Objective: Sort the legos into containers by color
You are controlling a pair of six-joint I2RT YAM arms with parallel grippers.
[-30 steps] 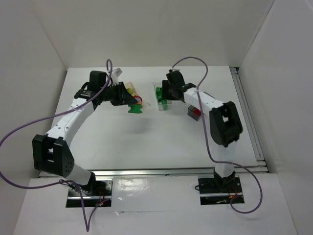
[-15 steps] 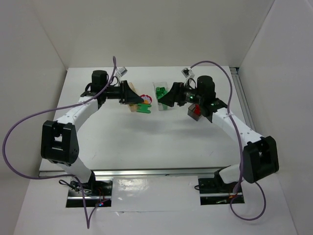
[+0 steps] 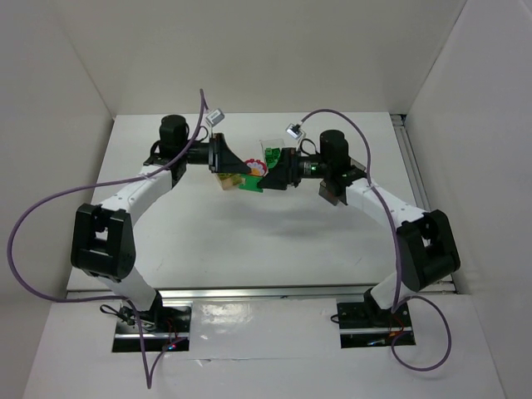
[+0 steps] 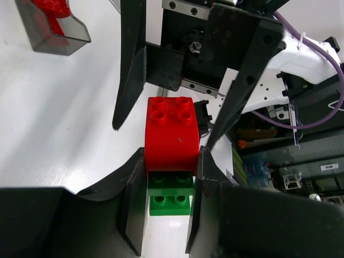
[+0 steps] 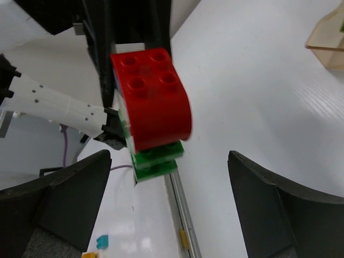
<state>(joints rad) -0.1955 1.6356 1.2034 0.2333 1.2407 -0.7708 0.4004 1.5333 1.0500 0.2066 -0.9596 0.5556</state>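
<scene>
A red lego [image 4: 172,134] stuck on a green lego [image 4: 170,200] hangs in the air over the table's middle. My left gripper [image 4: 171,161] is shut on this stack at the seam of the two bricks. In the top view the stack [image 3: 252,176] sits between the two gripper heads. My right gripper [image 5: 169,156] is open wide and faces the stack [image 5: 153,99], one finger [image 5: 64,199] on each side, not touching it. Its long black fingers [image 4: 131,64] flank the red brick in the left wrist view.
A smoky dark grey container [image 4: 59,37] holds a red brick [image 4: 51,6]. An orange-tan container [image 3: 223,181] lies under the left gripper; its corner [image 5: 328,37] shows in the right wrist view. A clear container [image 3: 268,146] with a green brick [image 3: 273,154] stands behind the stack.
My right gripper has opened wide and swung left to face the stack. My left arm has carried the stack a little to the right, still shut on it.
</scene>
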